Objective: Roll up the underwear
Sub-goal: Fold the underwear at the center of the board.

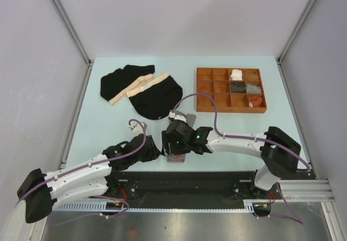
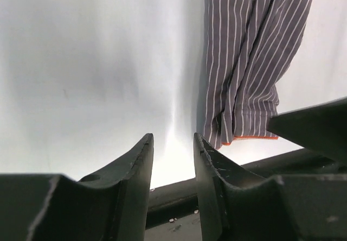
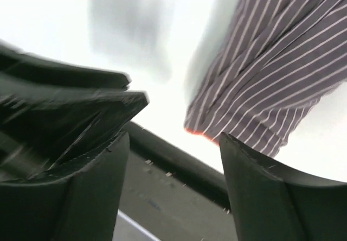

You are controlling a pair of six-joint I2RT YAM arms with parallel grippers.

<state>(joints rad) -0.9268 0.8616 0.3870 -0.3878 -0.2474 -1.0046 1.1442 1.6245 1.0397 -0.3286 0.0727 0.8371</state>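
We saw the pale green table [image 1: 108,127] filling the workspace. The left arm [image 1: 81,173] and right arm [image 1: 244,141] reached in from the near edge and met near its front middle.

At the far left lay the two black briefs [image 1: 122,81], flat and overlapping, with their beige waistbands running diagonally between them. Well apart from them, at the far right, sat the brown tray [image 1: 230,111]. A few small cloth bundles [image 1: 236,75] filled some of its right-hand compartments.

The grey pin-striped boxer short [image 1: 176,158] lay close to the front edge, mostly hidden from above by the right wrist. In the left wrist view it [image 2: 249,62] ran as a long, narrow, folded strip across the table. We could not tell how far it was rolled.

The right gripper [image 3: 173,140] had its jaws spread wide with nothing between them, and the cloth [image 3: 282,73] lay just beyond its right finger. The left gripper [image 2: 172,140] showed only a narrow gap, also empty, with the strip just to its right and not touching it.

A thin orange edging [image 2: 252,138] marked the near end of the boxer.
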